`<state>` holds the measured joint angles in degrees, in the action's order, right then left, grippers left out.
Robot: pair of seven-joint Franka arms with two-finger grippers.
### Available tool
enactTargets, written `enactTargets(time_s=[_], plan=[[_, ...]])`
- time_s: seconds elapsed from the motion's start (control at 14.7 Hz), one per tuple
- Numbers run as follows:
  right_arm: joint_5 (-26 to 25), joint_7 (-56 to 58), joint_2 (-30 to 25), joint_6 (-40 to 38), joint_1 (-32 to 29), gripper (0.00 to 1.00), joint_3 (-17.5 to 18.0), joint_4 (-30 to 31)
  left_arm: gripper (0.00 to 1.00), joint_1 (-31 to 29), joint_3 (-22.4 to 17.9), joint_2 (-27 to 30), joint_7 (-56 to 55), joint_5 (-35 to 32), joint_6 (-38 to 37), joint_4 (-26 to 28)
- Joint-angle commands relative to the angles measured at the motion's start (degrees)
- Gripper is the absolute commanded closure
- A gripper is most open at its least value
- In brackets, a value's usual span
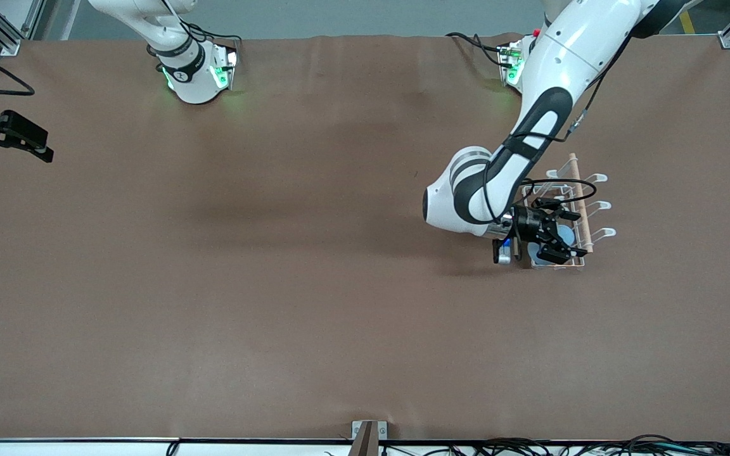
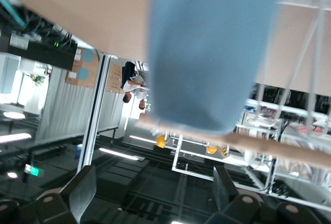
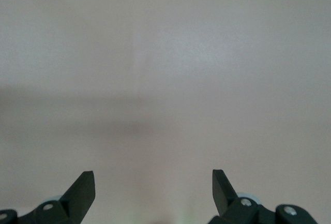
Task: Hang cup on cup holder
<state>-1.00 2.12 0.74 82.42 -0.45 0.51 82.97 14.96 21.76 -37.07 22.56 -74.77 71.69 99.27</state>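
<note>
The left tool [image 1: 558, 244] sits at the end of the rack [image 1: 583, 190] nearest the front camera, at the left arm's end of the table [image 1: 276, 285], turned sideways toward the rack's wooden rod [image 1: 579, 202]. Its fingers are spread apart, with the blue cup [image 1: 564, 239] between them but, in the left wrist view, not touched by either finger [image 2: 83, 195]. The cup [image 2: 207, 53] appears to hang on a prong at that end of the rack, though the arm hides the contact. White wire loops [image 2: 310, 74] show beside it. The right tool [image 1: 7, 136] waits over the table edge at the right arm's end, fingers [image 3: 83, 190] wide apart and holding nothing.
</note>
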Motion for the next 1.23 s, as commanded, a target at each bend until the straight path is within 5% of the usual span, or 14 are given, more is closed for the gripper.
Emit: enactTargets(time_s=[0.0, 0.48, 0.75, 1.16], plan=[[-0.9, -0.6, -1.2, 0.3, 0.0, 0.0, 0.3, 0.8, 0.0, -1.9, 0.3, 5.3, 0.2, 4.5, -0.2, -5.4], [-0.9, -1.0, -1.2, 0.4, 0.1, 0.0, 0.3, 0.8, 0.0, -3.6, 1.3, 12.3, -4.8, 26.7, 2.7, -26.7], [-0.8, -1.0, -1.2, 0.4, 0.1, 0.0, 0.4, 0.8, 0.0, -6.1, 1.3, 17.4, -18.9, 41.6, 8.6, -27.4], [-0.8, -1.0, -1.1, 0.5, 0.0, 0.0, 0.4, 0.8, 0.0, -6.9, 0.5, 24.4, -27.6, 47.2, 8.6, -28.1]])
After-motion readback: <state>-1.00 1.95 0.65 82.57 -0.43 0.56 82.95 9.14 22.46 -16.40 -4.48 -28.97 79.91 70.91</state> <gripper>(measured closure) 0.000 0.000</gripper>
